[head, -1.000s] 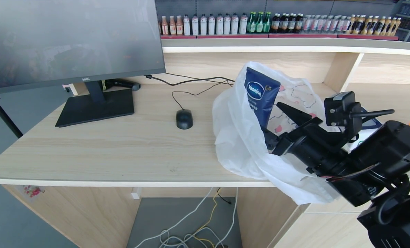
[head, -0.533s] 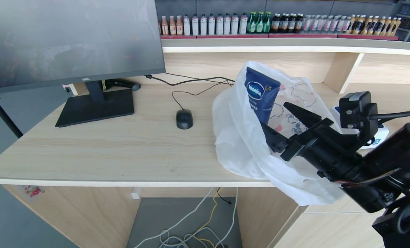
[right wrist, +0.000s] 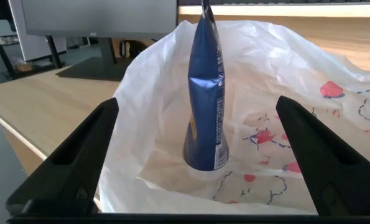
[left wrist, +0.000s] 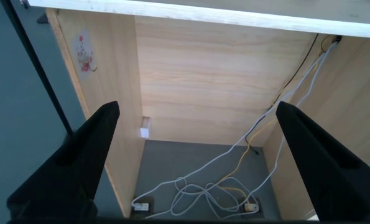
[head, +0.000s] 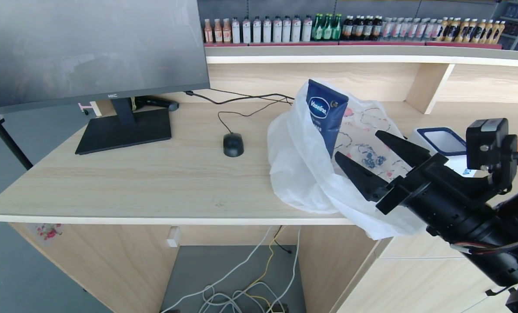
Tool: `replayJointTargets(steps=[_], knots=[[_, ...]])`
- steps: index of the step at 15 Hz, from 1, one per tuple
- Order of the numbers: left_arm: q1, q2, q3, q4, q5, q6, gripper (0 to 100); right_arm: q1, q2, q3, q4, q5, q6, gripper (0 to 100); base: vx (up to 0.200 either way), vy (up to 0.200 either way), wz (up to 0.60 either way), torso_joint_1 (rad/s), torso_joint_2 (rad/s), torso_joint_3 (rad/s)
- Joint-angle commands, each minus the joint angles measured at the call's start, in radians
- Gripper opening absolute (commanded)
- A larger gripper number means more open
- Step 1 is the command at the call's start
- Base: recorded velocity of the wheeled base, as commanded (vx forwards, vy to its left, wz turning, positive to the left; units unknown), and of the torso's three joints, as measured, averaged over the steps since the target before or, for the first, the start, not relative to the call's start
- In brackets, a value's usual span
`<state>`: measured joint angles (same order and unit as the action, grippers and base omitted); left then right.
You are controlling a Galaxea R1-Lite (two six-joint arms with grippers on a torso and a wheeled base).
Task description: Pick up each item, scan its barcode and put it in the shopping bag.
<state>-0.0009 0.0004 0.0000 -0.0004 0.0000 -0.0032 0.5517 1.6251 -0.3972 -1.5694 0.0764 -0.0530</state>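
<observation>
Presently the blue tube (head: 326, 115) stands upright, crimped end up, inside the white shopping bag (head: 298, 174). The bag sits open on the right part of the wooden surface (head: 132, 182), with its near side drooping a little over the surface's front edge. The right tool (head: 358, 143) hovers at the bag's mouth, right of the tube and nearer than it. Its two black fingers are spread wide apart with nothing between them, and the tube stands free of both. A white device with a dark blue rim (head: 441, 141) rests just right of the bag. Left of the bag lies a black mouse (head: 233, 144), and farther left stands a dark monitor (head: 93, 48). Bottles (head: 350, 29) line the shelf at the far side. The left tool (left wrist: 197, 106) hangs in front of the surface, fingers apart and empty, facing the white and yellow cables (left wrist: 216, 186) on the floor underneath.
</observation>
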Motion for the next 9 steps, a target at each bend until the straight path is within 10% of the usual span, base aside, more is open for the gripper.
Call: replayJointTargets(steps=[1, 5, 9], knots=[[0.001, 0.000, 0.000, 0.000, 0.000, 0.000, 100, 0.001, -0.008, 0.000, -0.001, 0.000, -0.001, 100, 0.000, 0.000, 0.00, 0.000, 0.00, 0.000], [0.001, 0.000, 0.000, 0.000, 0.000, -0.003, 100, -0.003, -0.004, -0.005, -0.001, 0.000, -0.001, 100, 0.000, 0.000, 0.00, 0.000, 0.00, 0.000], [0.001, 0.000, 0.000, 0.000, 0.000, -0.004, 100, -0.007, -0.010, 0.006, -0.001, 0.000, -0.001, 100, 0.000, -0.200, 0.00, 0.004, 0.00, 0.004]])
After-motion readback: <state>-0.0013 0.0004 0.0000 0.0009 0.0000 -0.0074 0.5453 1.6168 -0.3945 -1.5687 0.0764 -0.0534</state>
